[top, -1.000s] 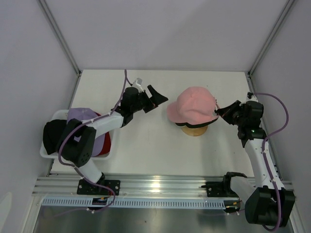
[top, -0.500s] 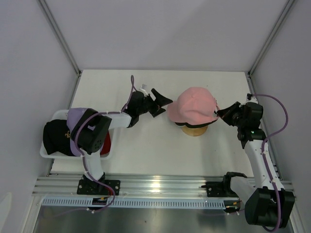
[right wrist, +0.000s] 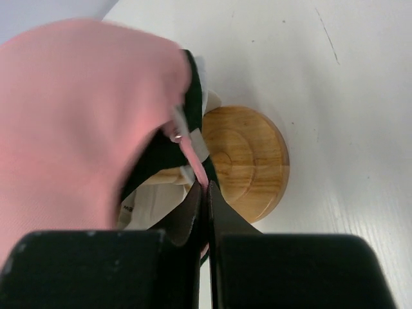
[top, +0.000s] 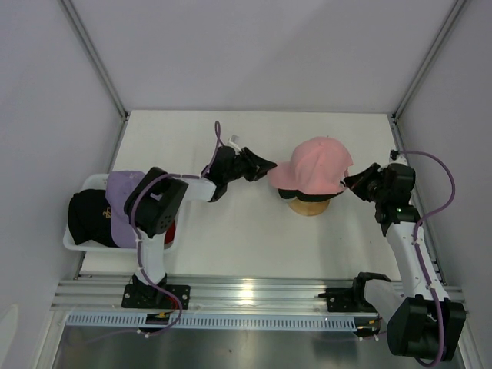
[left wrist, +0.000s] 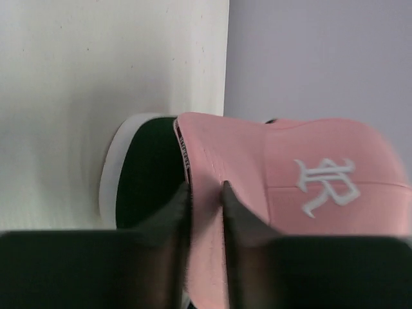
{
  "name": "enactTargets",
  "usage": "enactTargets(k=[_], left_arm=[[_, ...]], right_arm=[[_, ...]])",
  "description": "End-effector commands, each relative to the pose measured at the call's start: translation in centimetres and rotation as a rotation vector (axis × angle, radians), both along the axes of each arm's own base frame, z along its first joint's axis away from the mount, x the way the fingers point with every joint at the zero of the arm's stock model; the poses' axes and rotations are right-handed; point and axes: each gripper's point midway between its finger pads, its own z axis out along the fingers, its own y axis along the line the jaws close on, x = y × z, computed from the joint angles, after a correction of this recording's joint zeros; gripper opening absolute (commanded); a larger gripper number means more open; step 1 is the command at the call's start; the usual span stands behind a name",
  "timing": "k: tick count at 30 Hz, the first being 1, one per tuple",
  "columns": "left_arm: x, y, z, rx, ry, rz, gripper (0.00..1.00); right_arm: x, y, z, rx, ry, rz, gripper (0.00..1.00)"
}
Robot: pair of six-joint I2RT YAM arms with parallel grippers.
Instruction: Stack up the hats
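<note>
Top view: a soft pink fabric baseball cap (top: 314,163) sits on a round turned-wood stand (top: 307,206), right of the middle of the matte white tabletop (top: 246,238). The left end effector (top: 260,164) meets the curved brim at the cap's 9 o'clock, and the right end effector (top: 352,181) is at its 3 o'clock. At the tabletop's 9 o'clock edge, a white mesh basket (top: 74,244) holds a lavender cap (top: 123,188), a black cap (top: 81,215) and a sliver of red cap (top: 176,228).

Left wrist view: the dark fingers (left wrist: 172,215) are clamped on the pink brim. The crown carries a white embroidered emblem. A black white-edged brim (left wrist: 145,174) lies beneath.

Right wrist view: the fingers (right wrist: 193,206) are pressed together on a thin pink strap of the cap. The smooth wooden disc lies at 1 o'clock from their tips.
</note>
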Motion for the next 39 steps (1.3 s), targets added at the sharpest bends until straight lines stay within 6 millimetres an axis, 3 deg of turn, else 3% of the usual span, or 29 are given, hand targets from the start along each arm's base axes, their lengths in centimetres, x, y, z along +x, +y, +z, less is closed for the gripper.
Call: enactTargets(k=[1, 2, 5, 12, 13, 14, 16, 18, 23, 29, 34, 35, 39], left_arm=[[0.9, -1.1, 2.9, -0.045, -0.080, -0.013, 0.09], [0.9, -1.0, 2.2, -0.021, -0.065, -0.007, 0.01], [1.8, -1.0, 1.6, 0.096, -0.062, 0.017, 0.01], [1.2, -0.3, -1.6, 0.304, -0.080, 0.041, 0.01], [0.8, 0.0, -2.4, 0.316, -0.075, 0.038, 0.01], [1.0, -0.4, -2.1, 0.289, -0.116, 0.042, 0.01], [-0.3, 0.3, -4.2, 0.267, -0.100, 0.046, 0.01], [-0.6, 0.4, -5.1, 0.240, -0.105, 0.047, 0.01], [-0.9, 0.5, -6.4, 0.322, -0.126, 0.038, 0.01], [-1.8, 1.2, -6.5, 0.577, -0.221, 0.017, 0.01], [-2.6, 1.5, -7.4, 0.869, -0.280, 0.016, 0.01], [-3.5, 2.4, -9.0, 0.996, -0.275, -0.016, 0.01], [-4.0, 2.5, -8.9, 1.110, -0.291, -0.054, 0.01]], right_arm=[[-0.3, -0.8, -0.9, -0.044, 0.014, -0.020, 0.00], [-0.3, -0.8, -0.9, -0.045, 0.011, -0.021, 0.00], [-0.4, -0.9, -0.9, -0.051, 0.012, -0.023, 0.00], [-0.7, -1.3, -0.8, -0.076, 0.008, -0.031, 0.00], [-0.7, -1.3, -0.8, -0.080, 0.010, -0.034, 0.00], [-0.7, -1.4, -0.9, -0.084, 0.011, -0.035, 0.00], [-0.8, -1.6, -1.2, -0.098, 0.017, -0.042, 0.00], [-1.0, -1.8, -1.8, -0.107, 0.032, -0.047, 0.00], [-1.7, -2.1, -3.5, -0.128, 0.072, -0.054, 0.00], [-2.5, -2.9, -6.0, -0.155, 0.139, -0.088, 0.00], [-2.4, -3.3, -6.7, -0.172, 0.148, -0.103, 0.00], [-2.5, -3.5, -6.8, -0.178, 0.152, -0.107, 0.00], [-2.2, -4.2, -6.2, -0.207, 0.144, -0.133, 0.00]])
